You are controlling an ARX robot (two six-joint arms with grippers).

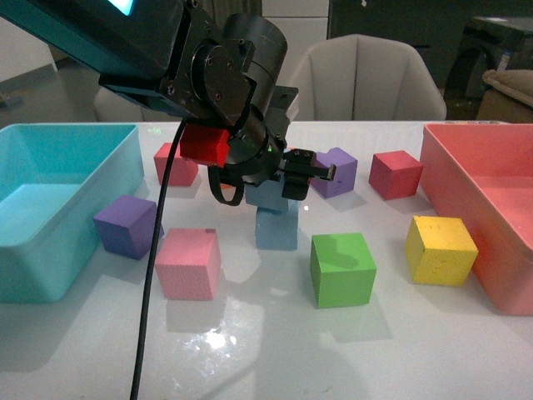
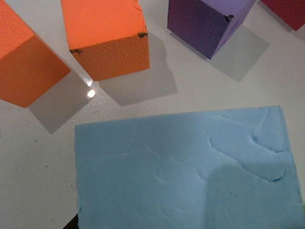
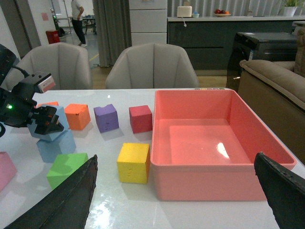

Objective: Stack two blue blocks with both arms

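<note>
At the middle of the white table, my left gripper clamps the upper blue block, tilted and touching the lower blue block so it can seat there; I judge it needs levelling first; my right gripper hangs wide open.

Upper block on lower block, centre; bin far left, tray far right.
</note>
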